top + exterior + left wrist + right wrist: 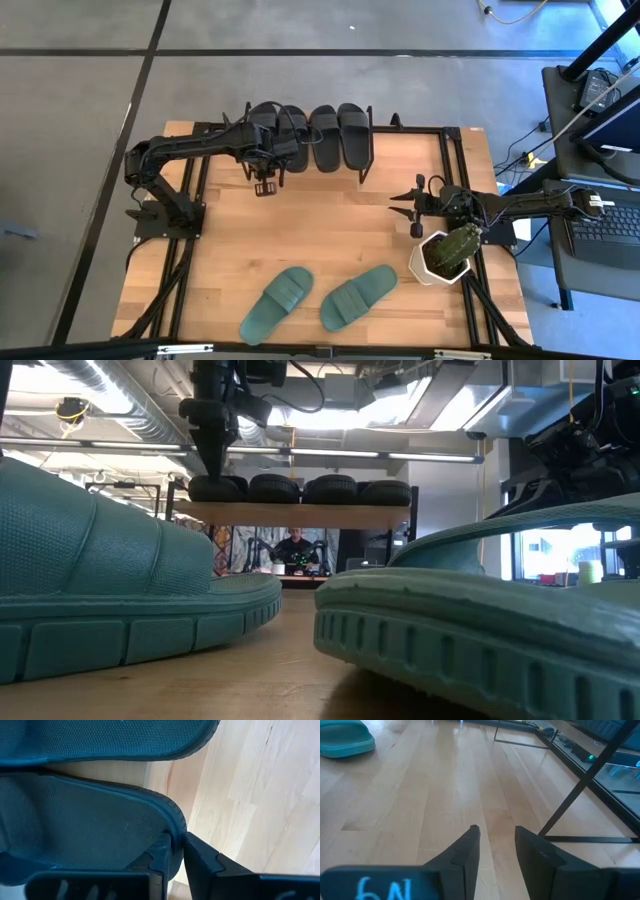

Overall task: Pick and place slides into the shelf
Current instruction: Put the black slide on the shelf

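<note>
Four black slides lie side by side on the shelf at the table's far edge. My left gripper stands over the leftmost black slide and is shut on it. Two teal slides lie sole-down on the table near its near edge and fill the front of the low view. My right gripper hovers open over bare table at the right side, touching nothing. My left gripper pinches the rounded end rim of the leftmost black slide between its two fingers, coming down from above. The slide sits level on the shelf board, in line with the other black slides.
A white pot with a cactus stands at the table's right side, just near of my right gripper. A black metal frame borders the table. Bare wood lies in the table's middle. A person shows far behind the table.
</note>
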Tool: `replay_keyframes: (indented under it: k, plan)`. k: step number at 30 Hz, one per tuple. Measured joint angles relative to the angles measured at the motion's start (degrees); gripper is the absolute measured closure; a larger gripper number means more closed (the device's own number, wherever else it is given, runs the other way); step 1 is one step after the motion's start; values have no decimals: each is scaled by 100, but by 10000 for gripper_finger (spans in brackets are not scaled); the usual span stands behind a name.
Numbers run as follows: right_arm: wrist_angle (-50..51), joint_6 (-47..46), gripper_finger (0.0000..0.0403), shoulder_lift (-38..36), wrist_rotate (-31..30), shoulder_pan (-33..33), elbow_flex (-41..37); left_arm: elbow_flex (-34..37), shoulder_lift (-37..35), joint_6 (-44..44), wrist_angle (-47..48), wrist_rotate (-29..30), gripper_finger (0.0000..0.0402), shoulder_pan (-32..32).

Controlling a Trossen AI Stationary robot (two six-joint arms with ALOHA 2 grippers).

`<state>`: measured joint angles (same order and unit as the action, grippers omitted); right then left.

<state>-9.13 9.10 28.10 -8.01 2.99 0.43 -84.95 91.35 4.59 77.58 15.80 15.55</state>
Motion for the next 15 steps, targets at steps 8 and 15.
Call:
replay_keyframes:
  k: [8,15]
  plan:
    - [0,-2,277,0,0,0,0,0,0,-141,0,-38,300,2]
    - [0,-2,277,1,0,0,0,0,0,-152,0,-47,244,2]
